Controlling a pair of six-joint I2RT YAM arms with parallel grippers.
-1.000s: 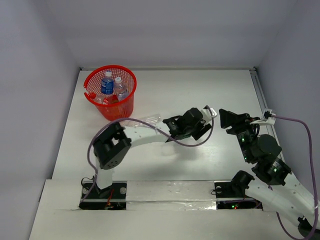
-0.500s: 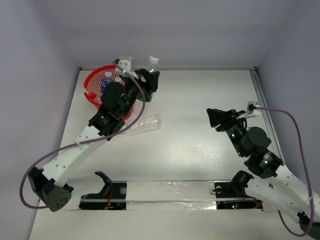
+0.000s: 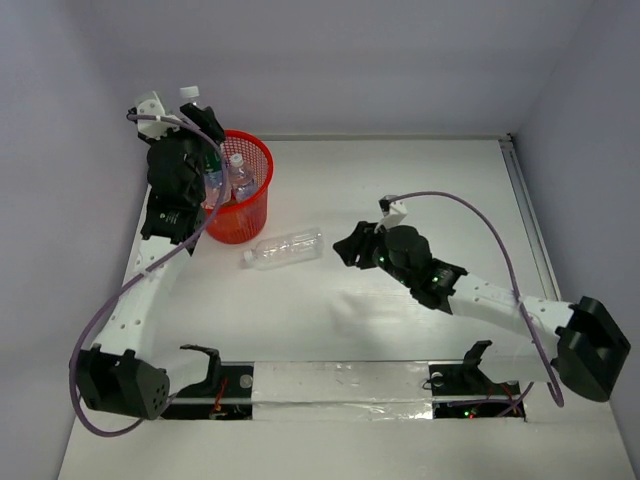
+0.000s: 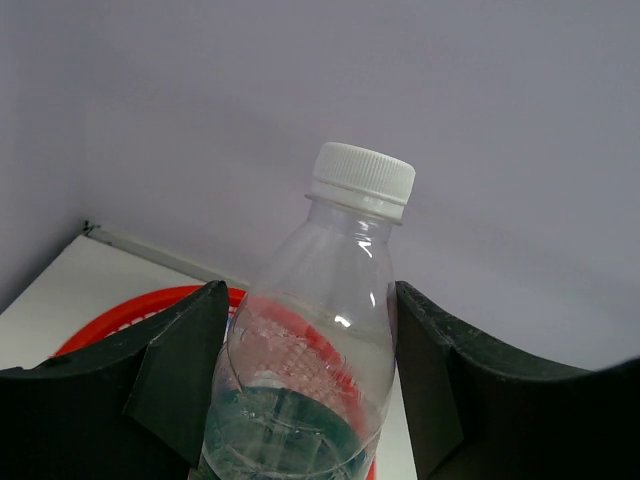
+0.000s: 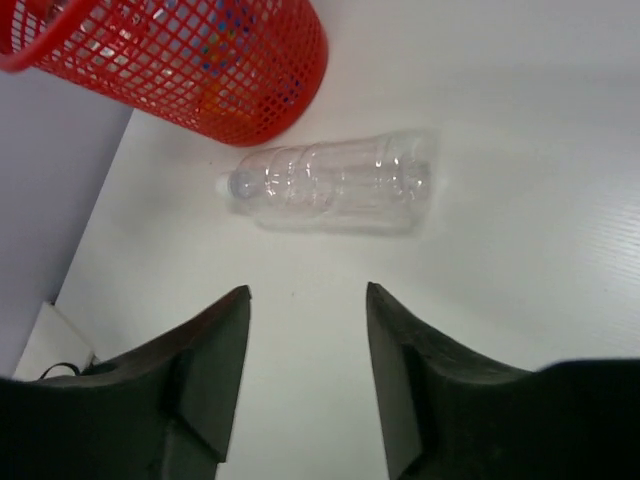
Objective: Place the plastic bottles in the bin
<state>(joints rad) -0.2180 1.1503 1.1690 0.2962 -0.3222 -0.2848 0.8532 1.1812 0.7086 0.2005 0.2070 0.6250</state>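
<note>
My left gripper (image 3: 200,122) is shut on a clear plastic bottle (image 3: 188,94) with a white cap and holds it upright over the far left rim of the red mesh bin (image 3: 250,205). The left wrist view shows this bottle (image 4: 340,260) between the fingers (image 4: 185,370), with the bin's rim (image 4: 110,320) behind. The bin holds at least two bottles, one blue-labelled (image 3: 214,175). Another clear bottle (image 3: 285,248) lies on its side on the table. My right gripper (image 3: 347,246) is open just right of it. In the right wrist view (image 5: 306,292) the gripper is short of that bottle (image 5: 335,183).
The table is white with grey walls on the left, far and right sides. The bin (image 5: 200,60) stands in the far left corner. The left arm's cable (image 3: 105,320) hangs along the left side. A taped strip (image 3: 340,385) runs along the near edge.
My left arm has swung from the table middle to the bin's far left rim, carrying the bottle. My right arm has stretched left, bringing its open gripper close to the lying bottle.
</note>
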